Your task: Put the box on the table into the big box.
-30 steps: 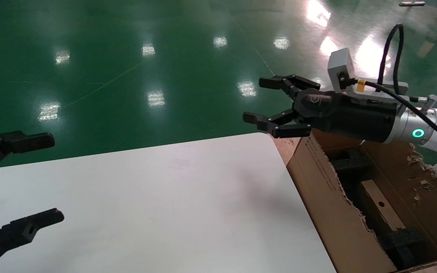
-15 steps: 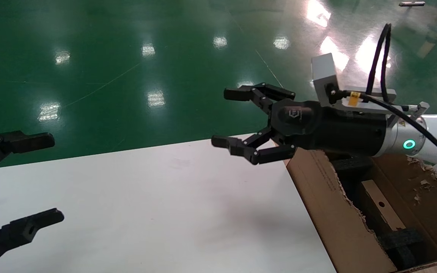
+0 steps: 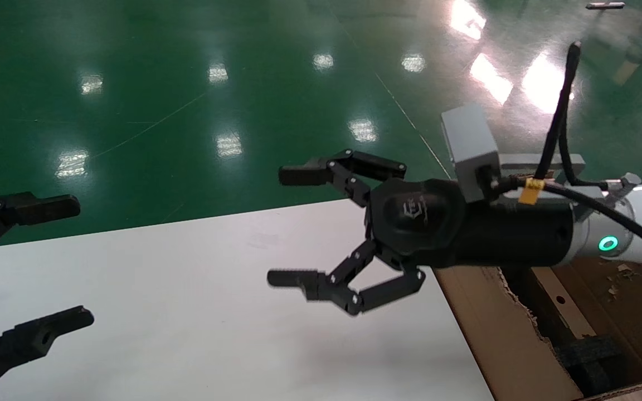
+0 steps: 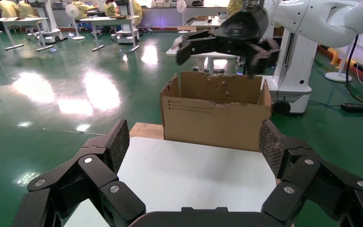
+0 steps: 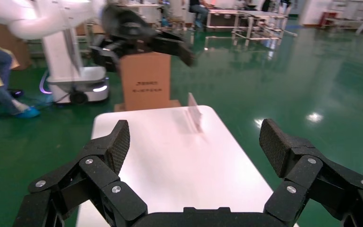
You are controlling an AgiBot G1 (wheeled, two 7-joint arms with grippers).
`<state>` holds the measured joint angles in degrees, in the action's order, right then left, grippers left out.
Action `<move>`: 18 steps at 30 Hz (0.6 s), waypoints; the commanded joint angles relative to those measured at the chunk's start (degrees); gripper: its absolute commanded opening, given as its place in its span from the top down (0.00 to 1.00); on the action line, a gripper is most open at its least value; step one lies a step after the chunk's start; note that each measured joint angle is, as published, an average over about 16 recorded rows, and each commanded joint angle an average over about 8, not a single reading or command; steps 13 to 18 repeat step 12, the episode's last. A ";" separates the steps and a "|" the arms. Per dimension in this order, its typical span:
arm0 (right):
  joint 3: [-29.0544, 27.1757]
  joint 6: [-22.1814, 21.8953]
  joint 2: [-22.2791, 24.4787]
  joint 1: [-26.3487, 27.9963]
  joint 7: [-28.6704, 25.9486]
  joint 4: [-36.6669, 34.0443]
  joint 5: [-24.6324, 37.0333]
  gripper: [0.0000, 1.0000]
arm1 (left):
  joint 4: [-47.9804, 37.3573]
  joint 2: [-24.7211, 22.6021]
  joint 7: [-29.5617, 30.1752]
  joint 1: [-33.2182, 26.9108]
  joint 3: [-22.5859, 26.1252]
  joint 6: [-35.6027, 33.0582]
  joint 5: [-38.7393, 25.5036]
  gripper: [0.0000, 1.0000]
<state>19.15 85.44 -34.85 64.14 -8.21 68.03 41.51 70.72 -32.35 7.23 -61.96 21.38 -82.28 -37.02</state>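
The small brown box, with its round dark hole facing up, lies inside the big box at the table's right end, between dark foam pieces. My right arm partly covers it. My right gripper is open and empty, in the air over the right part of the white table; it also shows in its own wrist view. My left gripper is open and empty over the table's left end. In the left wrist view it faces the big box.
The green floor lies all around the table. In the right wrist view another brown carton stands on the floor beyond the table's far end, and a thin blurred upright shape shows on the table near that end. Other tables and people are far behind.
My right gripper has moved from above the big box's far corner leftward and nearer, out over the table, staying open. The left gripper has not moved.
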 commanded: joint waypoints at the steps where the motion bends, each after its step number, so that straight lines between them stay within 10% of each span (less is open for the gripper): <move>1: -1.39 0.11 -0.08 -1.14 -1.13 2.46 0.16 0.00 | 0.00 0.00 0.00 0.00 0.00 0.00 0.00 0.00; 18: -4.42 0.40 -0.22 -3.64 -3.11 7.70 0.48 0.00 | -0.02 0.01 0.00 0.02 0.00 0.01 0.01 0.00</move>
